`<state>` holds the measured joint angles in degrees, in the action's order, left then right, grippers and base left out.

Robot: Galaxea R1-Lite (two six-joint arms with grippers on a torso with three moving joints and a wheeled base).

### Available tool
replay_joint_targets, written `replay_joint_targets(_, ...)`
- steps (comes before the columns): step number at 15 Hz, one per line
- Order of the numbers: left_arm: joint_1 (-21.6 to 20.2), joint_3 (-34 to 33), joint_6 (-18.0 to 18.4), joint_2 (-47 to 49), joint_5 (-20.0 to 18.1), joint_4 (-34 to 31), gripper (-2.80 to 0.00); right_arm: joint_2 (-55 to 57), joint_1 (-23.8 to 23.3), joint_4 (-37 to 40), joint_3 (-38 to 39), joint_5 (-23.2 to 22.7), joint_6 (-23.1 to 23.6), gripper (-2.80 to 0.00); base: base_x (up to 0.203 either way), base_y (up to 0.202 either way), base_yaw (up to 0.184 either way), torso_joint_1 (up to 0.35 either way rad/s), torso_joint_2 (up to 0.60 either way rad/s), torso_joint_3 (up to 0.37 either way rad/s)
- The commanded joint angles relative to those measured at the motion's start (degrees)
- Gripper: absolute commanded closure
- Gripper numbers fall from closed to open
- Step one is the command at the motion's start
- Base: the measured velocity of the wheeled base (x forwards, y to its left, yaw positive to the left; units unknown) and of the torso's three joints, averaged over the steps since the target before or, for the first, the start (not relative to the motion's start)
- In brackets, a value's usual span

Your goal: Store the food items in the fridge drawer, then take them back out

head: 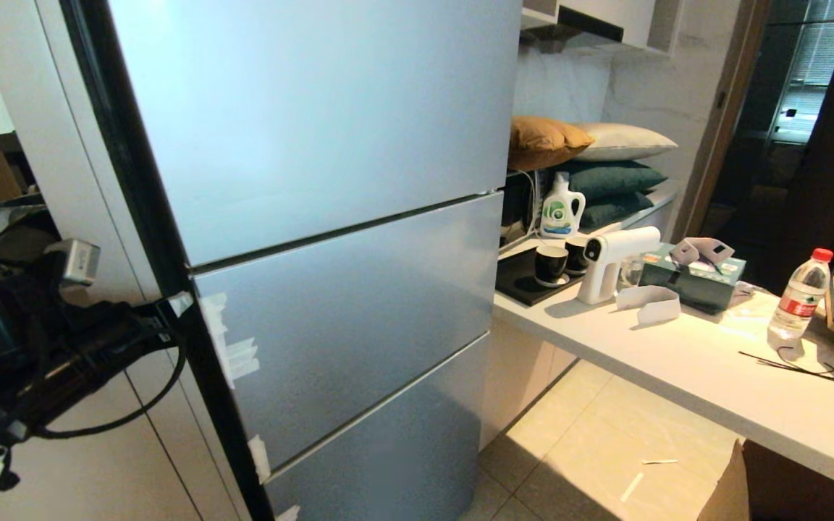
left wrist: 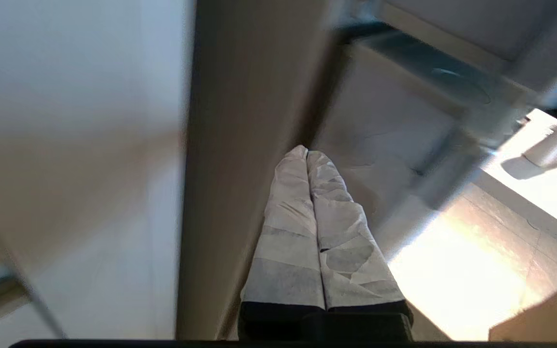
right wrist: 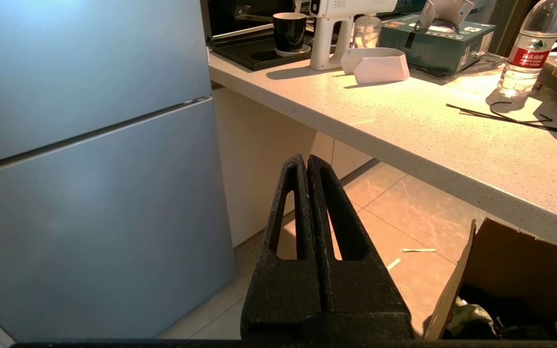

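Note:
The fridge (head: pixel 344 304) stands with its silver-blue door panels closed, so the fridge drawer is hidden behind them. No food items are in view. My left arm (head: pixel 62 347) reaches in from the left at the height of the middle panel. Its white-taped left gripper (left wrist: pixel 306 152) is shut and empty, with its tips at the dark left side edge (left wrist: pixel 254 121) of the fridge. My right gripper (right wrist: pixel 306 159) is shut and empty. It is held about level, pointing forward toward the gap between the fridge (right wrist: pixel 90 193) and the counter.
A light counter (head: pixel 677 362) runs along the right with a white spray gun (head: pixel 612 264), black cups (head: pixel 552 264), a green tissue box (head: pixel 692 278) and a water bottle (head: pixel 799 293). An open cardboard box (right wrist: pixel 515 280) stands on the floor below it. Pillows (head: pixel 591 166) are stacked behind.

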<state>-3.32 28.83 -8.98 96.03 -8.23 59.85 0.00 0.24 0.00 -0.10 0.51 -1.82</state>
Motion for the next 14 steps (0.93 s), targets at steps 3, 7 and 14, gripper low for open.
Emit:
replay_joint_targets(3, 2.0, -1.2, -0.1, -0.6, 0.0, 0.4, 0.0, 0.1, 0.0, 0.0, 0.0, 0.0, 0.0, 0.0, 0.0, 0.0, 0.0, 0.0, 0.0, 0.0)
replay_joint_targets(7, 2.8, -2.0, -0.1, -0.8, -0.1, 0.4, 0.0, 0.1, 0.0, 0.0, 0.0, 0.0, 0.0, 0.0, 0.0, 0.0, 0.0, 0.0, 0.0, 0.0)
replay_joint_targets(14, 5.5, -4.1, -0.1, -2.3, -2.7, 0.4, 0.0, 0.1, 0.0, 0.0, 0.0, -0.1, 0.1, 0.0, 0.0, 0.0, 0.0, 0.0, 0.0, 0.0)
